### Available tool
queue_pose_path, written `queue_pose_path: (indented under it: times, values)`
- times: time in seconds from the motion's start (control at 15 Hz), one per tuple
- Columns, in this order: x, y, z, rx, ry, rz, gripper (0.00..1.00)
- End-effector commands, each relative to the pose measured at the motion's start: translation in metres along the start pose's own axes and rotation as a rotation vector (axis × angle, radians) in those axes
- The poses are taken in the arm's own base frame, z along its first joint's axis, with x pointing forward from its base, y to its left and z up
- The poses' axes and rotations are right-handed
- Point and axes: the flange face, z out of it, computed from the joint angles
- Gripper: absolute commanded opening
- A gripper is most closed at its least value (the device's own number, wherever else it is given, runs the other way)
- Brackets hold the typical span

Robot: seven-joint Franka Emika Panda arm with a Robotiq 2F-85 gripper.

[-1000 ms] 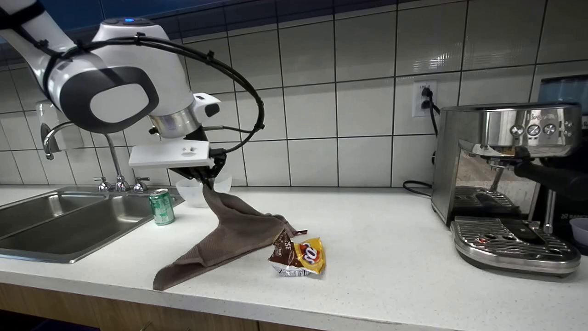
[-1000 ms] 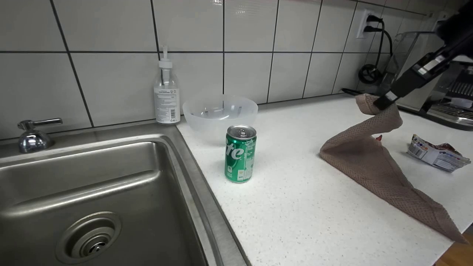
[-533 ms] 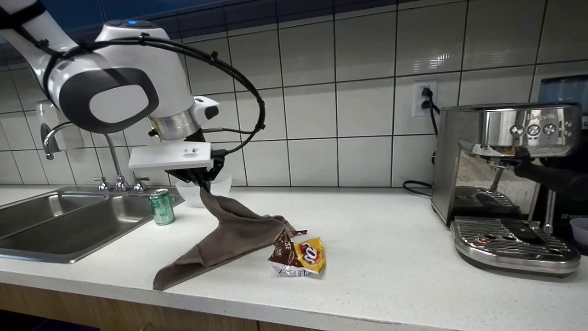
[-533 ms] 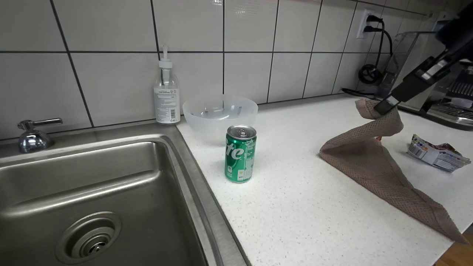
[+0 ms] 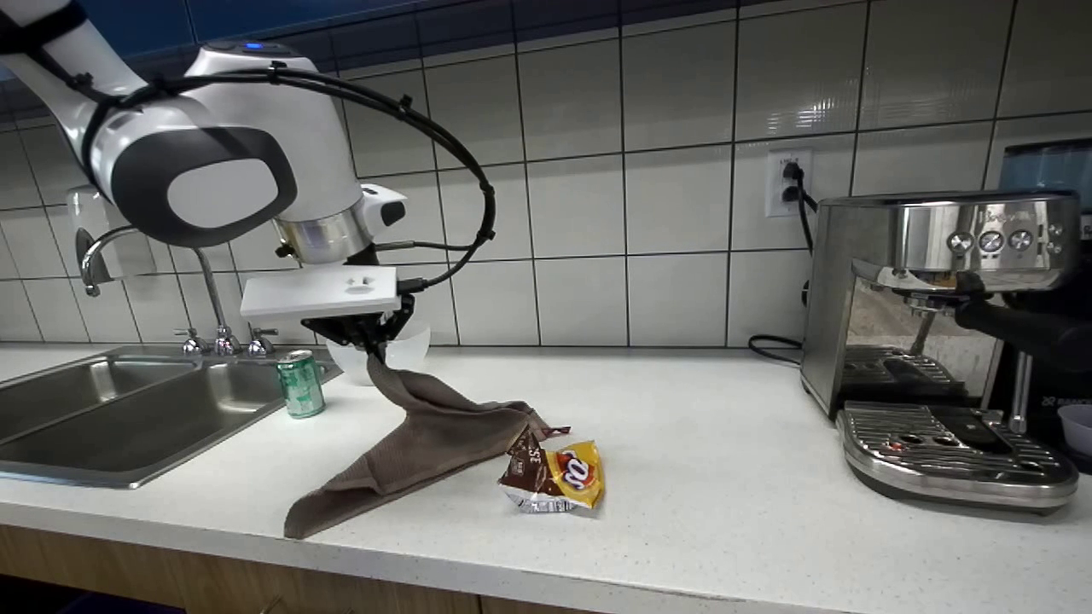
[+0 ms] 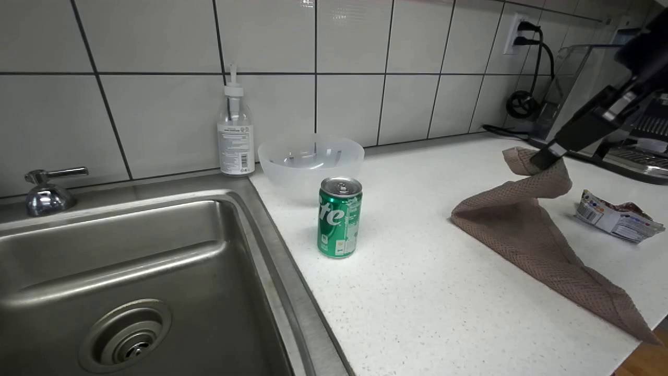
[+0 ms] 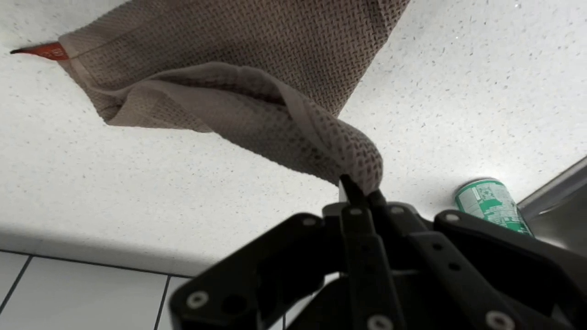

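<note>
A brown woven cloth (image 5: 444,431) is spread crumpled over the white counter, one corner drawn up into the air. My gripper (image 7: 362,189) is shut on that raised corner, which bulges just past the fingertips in the wrist view. Both exterior views show the gripper (image 5: 376,352) above the counter, most of the cloth (image 6: 516,224) still lying flat beneath. A small red pointed piece (image 7: 49,51) pokes out at the cloth's edge; I cannot tell what it belongs to. Beside the cloth lies a crumpled brown and yellow snack wrapper (image 5: 559,477).
A green can (image 6: 340,216) stands upright between the sink (image 6: 224,198) and the cloth. Behind it are a translucent bowl (image 6: 308,162) and a pump bottle (image 6: 236,136) against the tiled wall. A steel coffee machine (image 5: 947,341) occupies the counter's far end.
My gripper has sunk a little, drifting slightly toward the sink side, and the raised cloth corner has come down with it. The wrapper, can and bowl have stayed in place.
</note>
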Motion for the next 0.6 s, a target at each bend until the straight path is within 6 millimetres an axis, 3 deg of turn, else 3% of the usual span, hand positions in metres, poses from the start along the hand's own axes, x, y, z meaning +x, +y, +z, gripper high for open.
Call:
queue_pose_path:
  times: [0.0, 0.53]
  values:
    - [-0.0022, 0.0027, -0.0058, 0.020, -0.004, -0.033, 0.01]
    - [-0.0063, 0.0075, -0.0080, 0.034, 0.000, -0.080, 0.01]
